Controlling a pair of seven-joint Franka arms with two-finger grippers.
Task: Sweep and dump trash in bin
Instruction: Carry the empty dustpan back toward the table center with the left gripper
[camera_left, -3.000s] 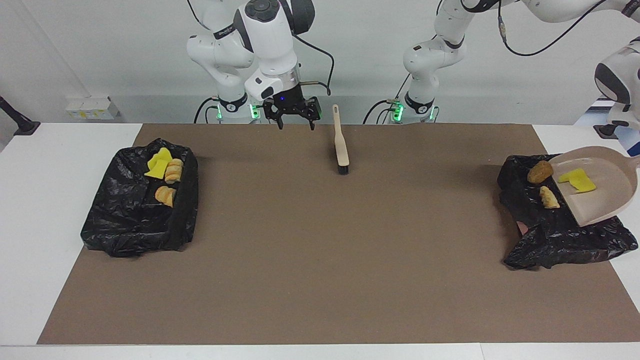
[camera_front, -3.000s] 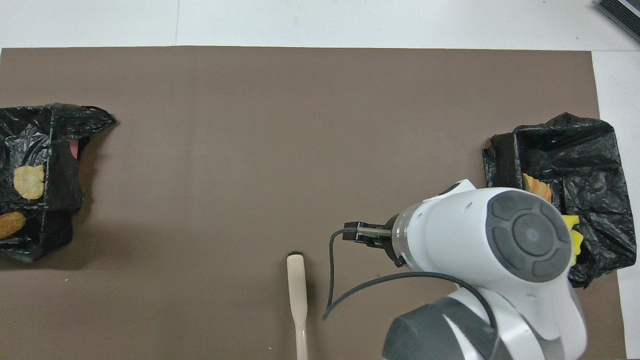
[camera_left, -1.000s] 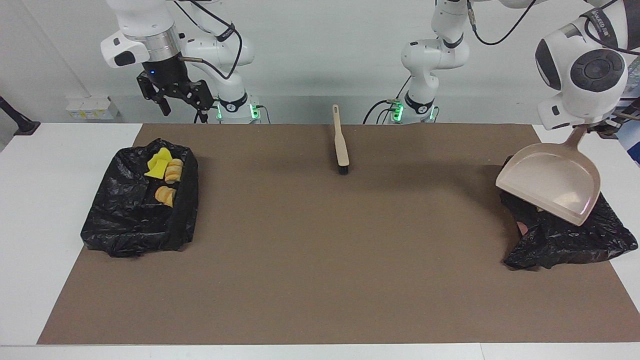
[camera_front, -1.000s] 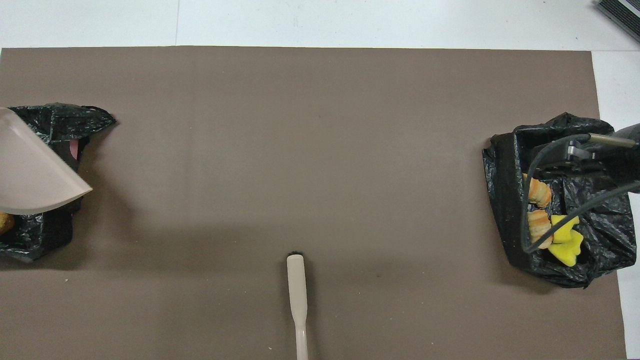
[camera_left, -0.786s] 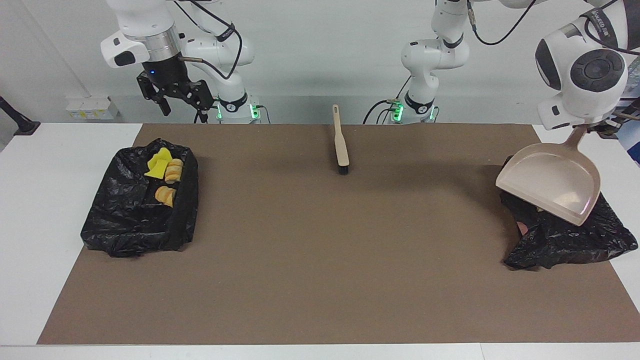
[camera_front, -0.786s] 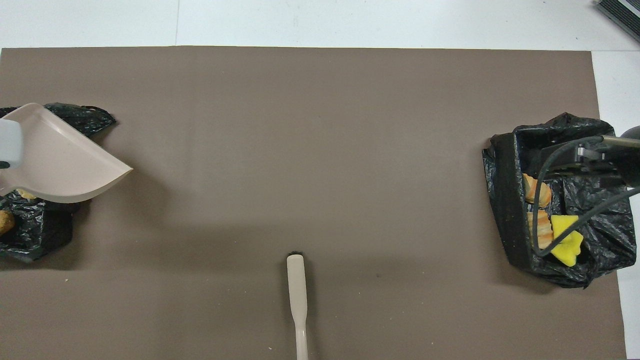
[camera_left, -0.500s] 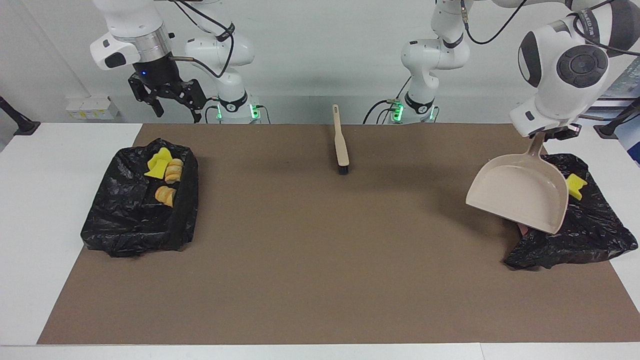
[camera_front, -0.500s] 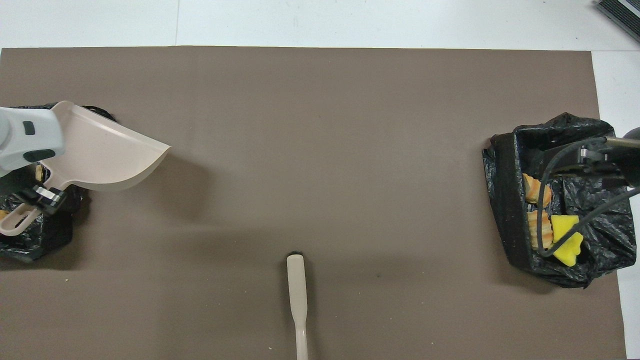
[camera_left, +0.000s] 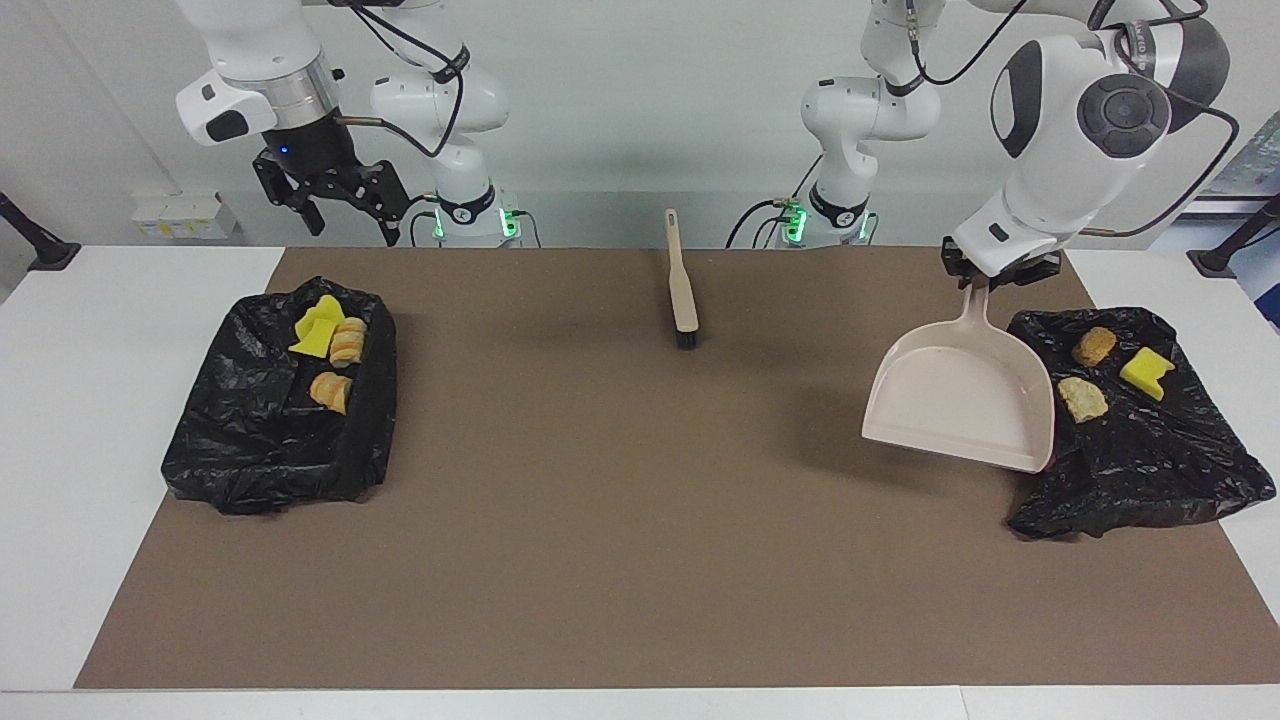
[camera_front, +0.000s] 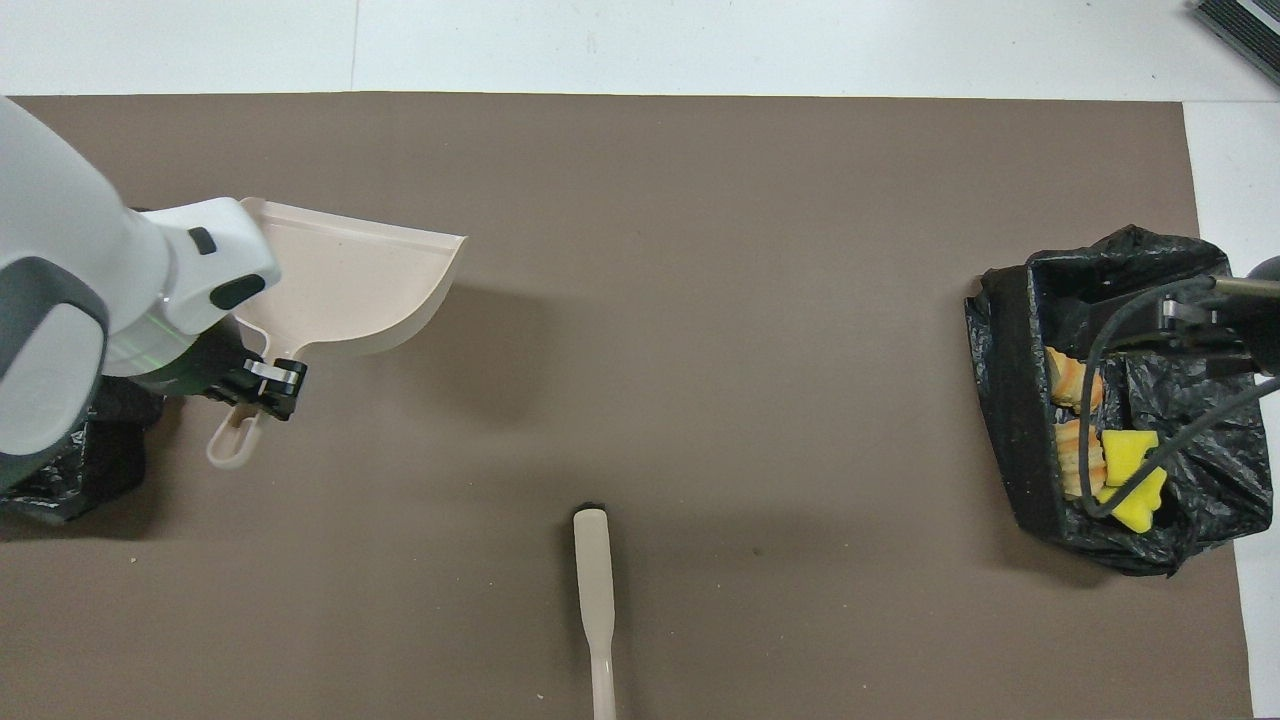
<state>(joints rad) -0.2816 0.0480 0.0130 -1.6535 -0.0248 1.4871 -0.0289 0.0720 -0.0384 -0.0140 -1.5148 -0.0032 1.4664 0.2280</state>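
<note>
My left gripper (camera_left: 989, 272) is shut on the handle of the beige dustpan (camera_left: 960, 400), which hangs empty and tilted over the brown mat beside the black-bagged bin (camera_left: 1150, 460) at the left arm's end. In that bin lies trash: a brown lump (camera_left: 1093, 346), a tan lump (camera_left: 1082, 398) and a yellow wedge (camera_left: 1146, 370). The other bagged bin (camera_left: 270, 440) holds yellow wedges (camera_left: 318, 326) and orange lumps (camera_left: 348, 340). My right gripper (camera_left: 352, 224) hangs open and empty above that bin's robot-side edge. From overhead, the left gripper (camera_front: 268, 380) pinches the dustpan (camera_front: 350, 280) handle.
The beige brush (camera_left: 683, 285) lies on the brown mat (camera_left: 640, 520) near the robots, midway between the arms, bristles pointing away from them. The brush (camera_front: 595, 590) also shows in the overhead view. White table (camera_left: 90, 400) borders the mat.
The left arm has swung the dustpan off the bin toward the table's middle, having tipped its yellow wedge into the bag. The right gripper has risen and moved well sideways and stays open.
</note>
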